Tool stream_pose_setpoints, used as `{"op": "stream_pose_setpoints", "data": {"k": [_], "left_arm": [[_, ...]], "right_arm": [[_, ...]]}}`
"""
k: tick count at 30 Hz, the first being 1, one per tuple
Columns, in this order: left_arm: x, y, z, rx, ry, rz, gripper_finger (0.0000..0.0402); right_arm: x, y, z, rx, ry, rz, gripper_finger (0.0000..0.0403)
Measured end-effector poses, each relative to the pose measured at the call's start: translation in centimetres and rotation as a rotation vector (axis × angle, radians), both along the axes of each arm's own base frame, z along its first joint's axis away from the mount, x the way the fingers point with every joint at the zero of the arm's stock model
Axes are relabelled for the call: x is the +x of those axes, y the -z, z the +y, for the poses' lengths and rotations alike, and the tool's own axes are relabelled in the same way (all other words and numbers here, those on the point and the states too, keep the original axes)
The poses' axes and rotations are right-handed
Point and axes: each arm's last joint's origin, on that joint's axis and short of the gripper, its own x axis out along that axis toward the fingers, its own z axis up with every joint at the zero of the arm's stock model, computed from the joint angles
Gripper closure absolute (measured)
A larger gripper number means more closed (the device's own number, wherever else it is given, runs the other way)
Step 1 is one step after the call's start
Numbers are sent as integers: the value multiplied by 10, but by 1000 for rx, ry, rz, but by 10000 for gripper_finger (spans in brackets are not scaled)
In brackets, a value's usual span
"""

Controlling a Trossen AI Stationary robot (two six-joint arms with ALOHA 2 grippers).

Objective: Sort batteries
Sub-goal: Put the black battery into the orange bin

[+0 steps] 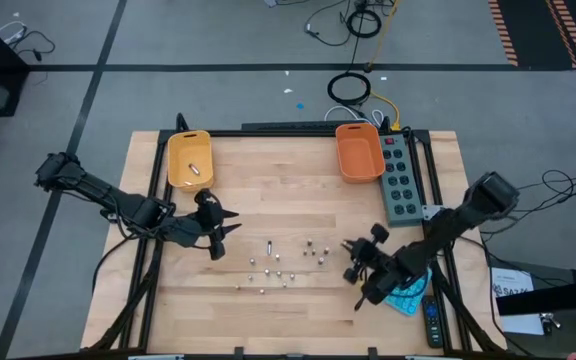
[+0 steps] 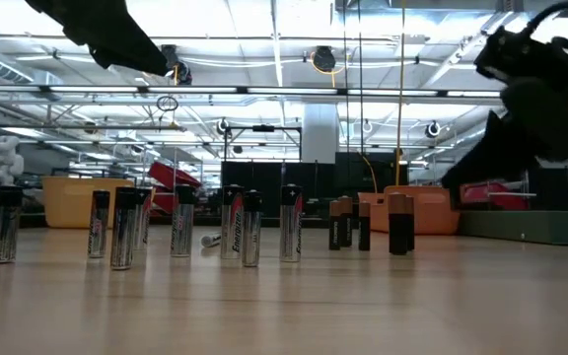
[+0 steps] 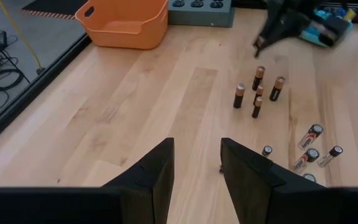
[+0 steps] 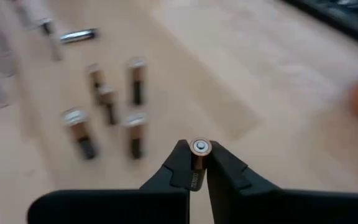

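Several batteries stand upright on the wooden table's middle. In the low view the silvery ones stand on the left and the dark copper-topped ones on the right, with one lying flat. One more battery lies in the yellow bin. My left gripper is open and hovers left of the group. My right gripper is right of the group, shut on a copper-topped battery. My right gripper pinches a dark copper-topped battery between its two fingertips. The battery lies across the fingers, and its copper end faces my wrist camera. It is held above the table, clear of the standing batteries.
The orange bin sits at the far edge beside a grey power strip. The blue calculator lies under the right arm near the table's right edge. Bare wood lies between the bins and along the near edge.
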Motion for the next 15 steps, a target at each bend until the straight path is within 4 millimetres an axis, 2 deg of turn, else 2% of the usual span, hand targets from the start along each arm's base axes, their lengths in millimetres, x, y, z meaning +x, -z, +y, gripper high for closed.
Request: {"op": "stream_pose_setpoints", "data": {"k": [6,15], "left_arm": [[0,-1,1,29,-15,-10,260],[2,-4,1,84,-36,-37,260]], "right_arm": [[-6,-29,-36,-53,97,52,392],[-2,-68,-111,-86,187,150,392]]}}
